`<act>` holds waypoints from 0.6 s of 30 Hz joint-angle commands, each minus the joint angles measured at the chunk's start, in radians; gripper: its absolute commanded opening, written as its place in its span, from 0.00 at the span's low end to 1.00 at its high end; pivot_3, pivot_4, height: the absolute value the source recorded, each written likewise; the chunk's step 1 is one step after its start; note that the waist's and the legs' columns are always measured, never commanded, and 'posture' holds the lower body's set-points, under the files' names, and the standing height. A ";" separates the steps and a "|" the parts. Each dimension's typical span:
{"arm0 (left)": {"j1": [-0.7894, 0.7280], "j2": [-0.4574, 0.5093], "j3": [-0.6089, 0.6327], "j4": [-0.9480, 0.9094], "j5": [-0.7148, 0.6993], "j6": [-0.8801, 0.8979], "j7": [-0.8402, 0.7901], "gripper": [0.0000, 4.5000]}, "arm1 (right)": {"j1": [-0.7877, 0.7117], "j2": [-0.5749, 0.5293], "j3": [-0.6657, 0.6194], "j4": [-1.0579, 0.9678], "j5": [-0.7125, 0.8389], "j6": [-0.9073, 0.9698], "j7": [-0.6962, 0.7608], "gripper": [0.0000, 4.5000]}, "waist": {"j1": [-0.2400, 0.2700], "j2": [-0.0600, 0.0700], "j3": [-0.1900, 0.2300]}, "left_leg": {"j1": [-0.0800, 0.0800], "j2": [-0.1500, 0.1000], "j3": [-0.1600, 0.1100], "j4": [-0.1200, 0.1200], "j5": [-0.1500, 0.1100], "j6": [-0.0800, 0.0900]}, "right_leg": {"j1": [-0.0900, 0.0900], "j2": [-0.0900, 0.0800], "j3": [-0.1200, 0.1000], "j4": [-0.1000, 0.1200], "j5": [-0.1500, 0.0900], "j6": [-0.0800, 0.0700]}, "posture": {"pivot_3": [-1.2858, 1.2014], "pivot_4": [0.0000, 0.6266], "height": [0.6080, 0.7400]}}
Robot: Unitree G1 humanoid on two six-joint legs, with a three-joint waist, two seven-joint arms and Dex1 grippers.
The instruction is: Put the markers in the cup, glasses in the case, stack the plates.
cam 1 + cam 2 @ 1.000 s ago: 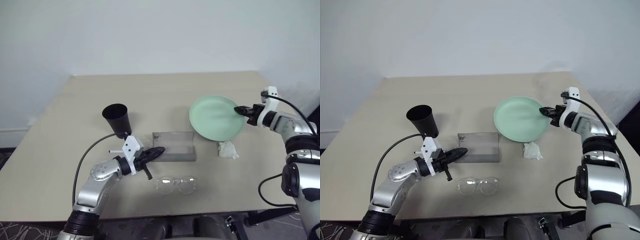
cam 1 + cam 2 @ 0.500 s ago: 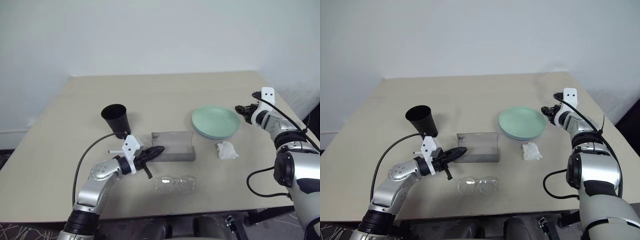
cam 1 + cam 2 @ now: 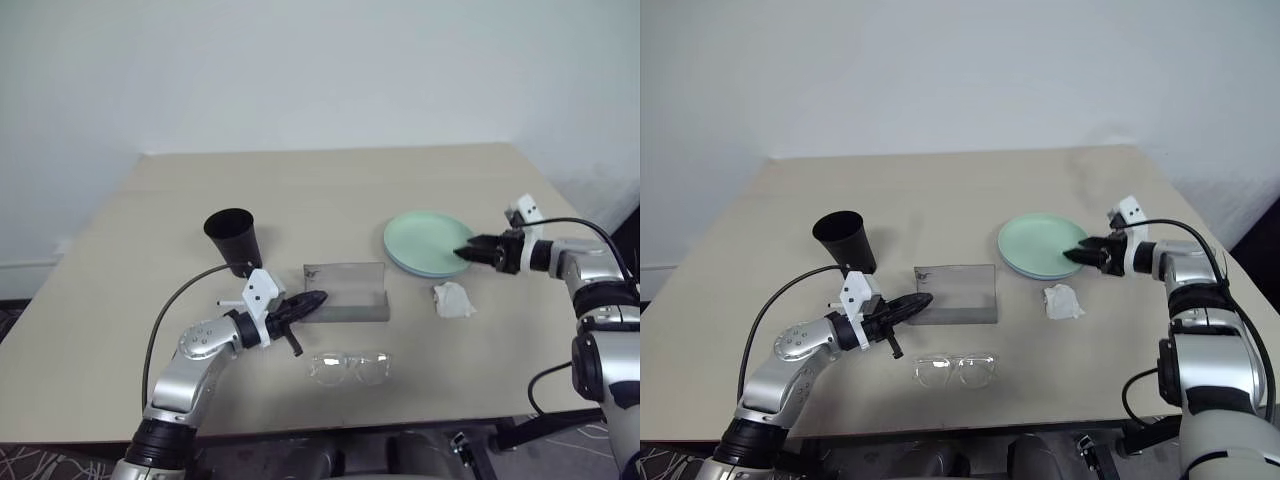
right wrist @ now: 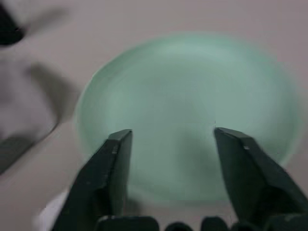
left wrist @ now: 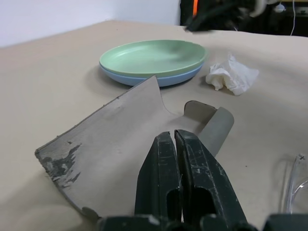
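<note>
Right gripper [image 3: 468, 253] open beside stacked plates [image 3: 425, 242], tissue [image 3: 452, 299] near

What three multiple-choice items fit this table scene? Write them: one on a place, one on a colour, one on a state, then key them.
1. Where does the mint green plate lie?
A. on the light blue plate
B. inside the case
C. under the glasses

2. What colour is the cup?
A. white
B. black
C. red

3. How do the right gripper's fingers stand?
A. shut on the tissue
B. shut on a marker
C. open, holding nothing

Key: 1 A, the left wrist view shows blue rim beneath green. 2 B, the tumbler near the left gripper is black. 3 C, the right wrist view shows a wide gap with the plate beyond.
</note>
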 commanded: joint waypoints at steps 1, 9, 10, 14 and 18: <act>-0.034 0.006 0.021 -0.011 -0.009 -0.011 -0.013 0.00 | 0.034 -0.049 0.014 -0.163 0.027 0.057 0.124 0.96 | 0.000 0.000 0.000 | 0.000 0.000 0.000 0.000 0.000 0.000 | 0.000 0.000 0.000 0.000 0.000 0.000 | 0.52 0.00 1.00; -0.045 0.012 0.009 -0.011 -0.023 0.007 -0.058 0.00 | 0.161 -0.092 0.062 -0.358 0.017 0.115 0.173 0.99 | 0.000 0.000 0.000 | 0.001 0.001 0.000 0.001 0.001 -0.001 | 0.000 0.000 -0.001 0.001 0.000 0.001 | 0.52 0.00 1.00; -0.046 0.012 0.009 -0.011 -0.022 0.008 -0.060 0.00 | 0.164 -0.087 0.064 -0.363 0.017 0.119 0.159 0.99 | 0.000 0.000 0.000 | 0.000 0.001 0.000 0.001 0.001 -0.001 | 0.000 0.000 -0.001 0.001 0.000 0.002 | 0.52 0.00 1.00; -0.048 0.010 0.007 -0.010 -0.020 0.014 -0.068 0.00 | 0.179 -0.061 0.084 -0.368 0.005 0.110 0.102 0.99 | 0.002 0.000 0.000 | 0.000 0.001 0.001 0.002 0.002 -0.002 | 0.000 0.000 -0.001 0.001 0.001 0.003 | 0.52 0.00 1.00; -0.046 0.008 0.009 -0.022 -0.043 0.042 -0.082 0.00 | 0.189 -0.030 0.104 -0.355 -0.016 0.090 0.033 0.99 | 0.005 0.000 0.000 | 0.001 0.001 0.001 0.003 0.003 -0.002 | 0.001 0.000 -0.001 0.001 0.002 0.003 | 0.52 0.00 1.00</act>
